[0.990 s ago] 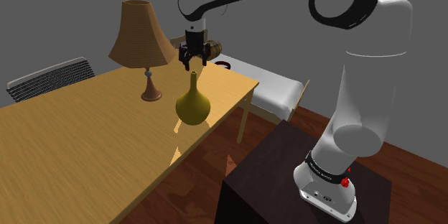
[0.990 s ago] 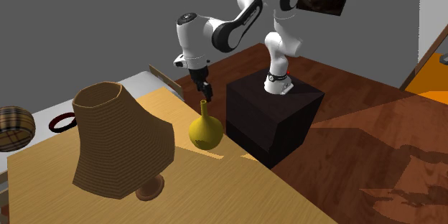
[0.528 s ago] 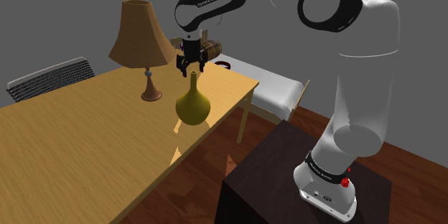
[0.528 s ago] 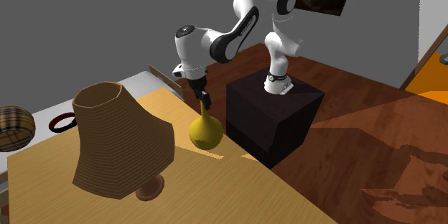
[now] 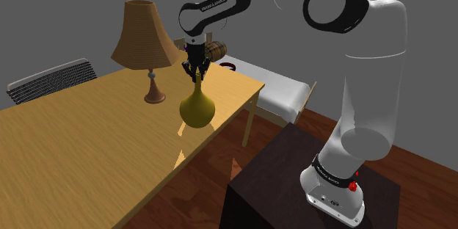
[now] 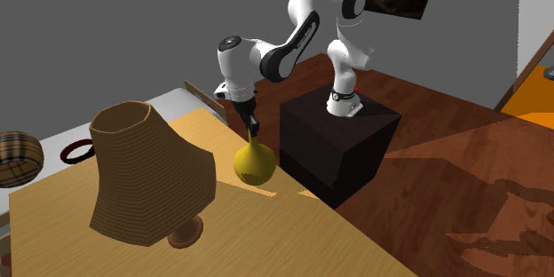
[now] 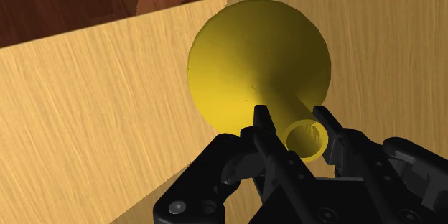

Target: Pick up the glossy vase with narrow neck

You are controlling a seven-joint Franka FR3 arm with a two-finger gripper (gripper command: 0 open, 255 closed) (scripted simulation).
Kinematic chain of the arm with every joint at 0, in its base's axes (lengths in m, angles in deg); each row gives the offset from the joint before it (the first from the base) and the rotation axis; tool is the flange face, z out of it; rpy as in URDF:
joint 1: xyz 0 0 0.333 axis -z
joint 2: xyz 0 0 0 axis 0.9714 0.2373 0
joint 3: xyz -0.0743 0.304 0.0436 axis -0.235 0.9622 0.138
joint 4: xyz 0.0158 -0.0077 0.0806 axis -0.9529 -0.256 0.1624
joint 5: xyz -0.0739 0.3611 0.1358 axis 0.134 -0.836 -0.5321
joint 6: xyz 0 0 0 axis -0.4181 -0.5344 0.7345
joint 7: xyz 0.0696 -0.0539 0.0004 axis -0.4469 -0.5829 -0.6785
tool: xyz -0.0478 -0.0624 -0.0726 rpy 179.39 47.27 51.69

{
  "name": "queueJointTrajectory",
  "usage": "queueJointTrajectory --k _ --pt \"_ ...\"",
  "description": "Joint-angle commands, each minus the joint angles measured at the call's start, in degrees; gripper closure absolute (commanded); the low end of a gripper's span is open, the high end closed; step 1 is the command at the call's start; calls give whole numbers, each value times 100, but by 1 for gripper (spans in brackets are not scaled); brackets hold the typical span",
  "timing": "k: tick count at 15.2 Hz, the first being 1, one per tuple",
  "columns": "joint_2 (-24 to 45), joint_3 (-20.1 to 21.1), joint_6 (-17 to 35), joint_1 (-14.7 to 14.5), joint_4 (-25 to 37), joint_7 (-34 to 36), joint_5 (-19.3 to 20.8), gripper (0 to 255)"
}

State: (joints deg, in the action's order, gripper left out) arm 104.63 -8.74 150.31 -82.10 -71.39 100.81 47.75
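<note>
The black gripper (image 5: 195, 74) straddles the mouth of the glossy yellow round-bellied vase (image 5: 197, 108); the striped brown barrel (image 6: 18, 159) is cut by the second exterior view's left edge

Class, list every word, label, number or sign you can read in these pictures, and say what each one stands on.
"FRANKA EMIKA": black letters on the arm, on its white link above the vase.
Lettering on the base ring: too small to read.
Vase, lamp, table: no text.
</note>
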Motion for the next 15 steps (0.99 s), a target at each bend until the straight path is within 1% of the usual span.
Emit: queueJointTrajectory --k 1,5,15 --pt "2 1 1 -1 -3 0 -1 255" --pt "11 1 2 -1 7 1 -1 255" --pt "-217 1 -674 0 455 16 2 255"
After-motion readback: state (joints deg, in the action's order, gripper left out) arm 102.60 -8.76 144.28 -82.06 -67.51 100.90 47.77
